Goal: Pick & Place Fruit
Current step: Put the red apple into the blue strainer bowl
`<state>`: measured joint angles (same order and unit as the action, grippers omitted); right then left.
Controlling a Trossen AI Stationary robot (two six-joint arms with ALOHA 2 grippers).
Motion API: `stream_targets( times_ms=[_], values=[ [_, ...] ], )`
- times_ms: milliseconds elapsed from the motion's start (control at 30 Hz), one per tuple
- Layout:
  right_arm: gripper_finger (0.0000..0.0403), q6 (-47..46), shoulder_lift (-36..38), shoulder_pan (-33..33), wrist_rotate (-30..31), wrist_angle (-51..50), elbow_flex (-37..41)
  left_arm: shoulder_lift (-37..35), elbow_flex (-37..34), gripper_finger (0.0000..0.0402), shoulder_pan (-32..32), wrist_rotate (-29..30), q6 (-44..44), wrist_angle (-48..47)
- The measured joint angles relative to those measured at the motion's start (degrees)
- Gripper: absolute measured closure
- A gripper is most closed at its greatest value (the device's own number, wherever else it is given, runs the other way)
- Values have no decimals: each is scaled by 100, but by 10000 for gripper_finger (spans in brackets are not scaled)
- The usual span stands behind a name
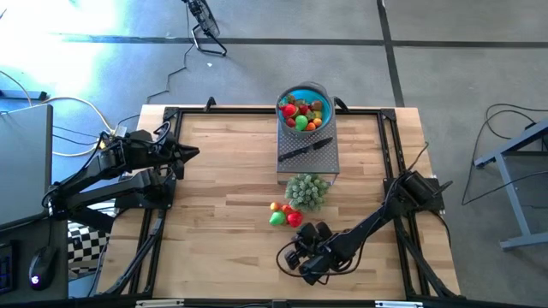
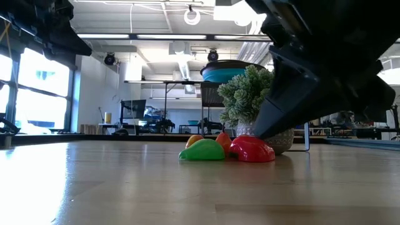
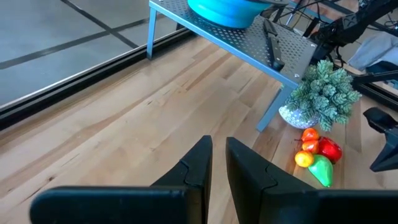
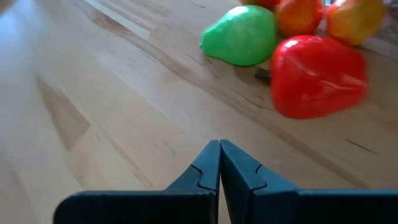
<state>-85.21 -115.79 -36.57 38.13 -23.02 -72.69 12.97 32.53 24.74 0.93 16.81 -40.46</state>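
Note:
Five loose fruits lie together on the wooden table: a green one (image 1: 276,219) (image 4: 239,34), a red one (image 1: 294,219) (image 4: 317,74) and three small orange-yellow ones. More fruit fills the blue bowl (image 1: 305,92) on a perforated metal stand (image 1: 306,156). My right gripper (image 1: 306,235) (image 4: 219,155) is shut, low over the table, just short of the red and green fruits on their near side. My left gripper (image 1: 190,154) (image 3: 217,152) waits slightly open, raised near the table's left edge.
A pale green bushy plant in a pot (image 1: 306,190) (image 2: 250,94) stands right behind the loose fruits, against the stand's near leg. A black-handled knife (image 1: 301,151) lies on the stand before the bowl. Bare wood stretches left and toward the near edge.

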Motion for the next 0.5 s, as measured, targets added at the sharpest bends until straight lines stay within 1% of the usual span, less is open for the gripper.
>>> stream_targets(
  times_ms=[133,233,367,500],
  values=[
    [398,0,0,-1,-2,252,0,0,0,358,-1,0,-1,1],
    [382,0,0,-3,-9,334,0,0,0,358,-1,-2,-1,1],
    [332,-2,0,-3,-107,402,0,0,0,358,0,-2,1,1],
    [264,0,2,-3,-93,419,0,0,0,358,-1,-2,1,1]
  ],
)
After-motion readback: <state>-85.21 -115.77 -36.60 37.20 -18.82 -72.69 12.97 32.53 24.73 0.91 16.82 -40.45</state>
